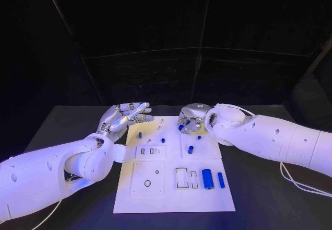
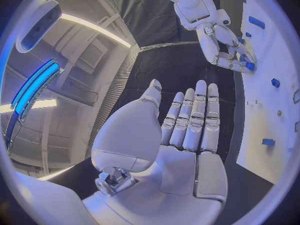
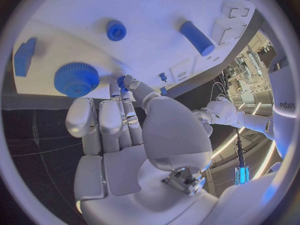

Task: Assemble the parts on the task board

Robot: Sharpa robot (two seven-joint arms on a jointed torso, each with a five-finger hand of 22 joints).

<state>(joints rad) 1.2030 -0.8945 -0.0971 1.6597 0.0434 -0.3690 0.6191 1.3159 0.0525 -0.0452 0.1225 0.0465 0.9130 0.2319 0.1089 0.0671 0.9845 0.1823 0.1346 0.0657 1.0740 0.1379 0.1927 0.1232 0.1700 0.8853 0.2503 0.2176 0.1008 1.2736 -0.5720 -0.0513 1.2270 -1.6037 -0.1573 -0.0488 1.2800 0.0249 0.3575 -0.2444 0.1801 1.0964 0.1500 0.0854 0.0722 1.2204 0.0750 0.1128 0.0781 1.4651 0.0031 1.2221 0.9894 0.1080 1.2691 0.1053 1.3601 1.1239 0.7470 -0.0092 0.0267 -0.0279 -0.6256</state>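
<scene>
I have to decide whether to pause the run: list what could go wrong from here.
1. The right hand pinches a small blue part by the fingertips alone; it might slip.
2. Its fingers work close to the gear and may knock it.
3. The left hand hovers open at the board edge, possibly in the way.

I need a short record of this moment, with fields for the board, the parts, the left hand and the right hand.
board: white task board in the middle of the black table
parts: large blue cylinder and thin blue bar lying at the near right of the board; blue gear at the far edge
left hand: held above the board's far left corner, fingers straight, holding nothing
right hand: at the far edge, fingertips pinching a small blue part
</scene>
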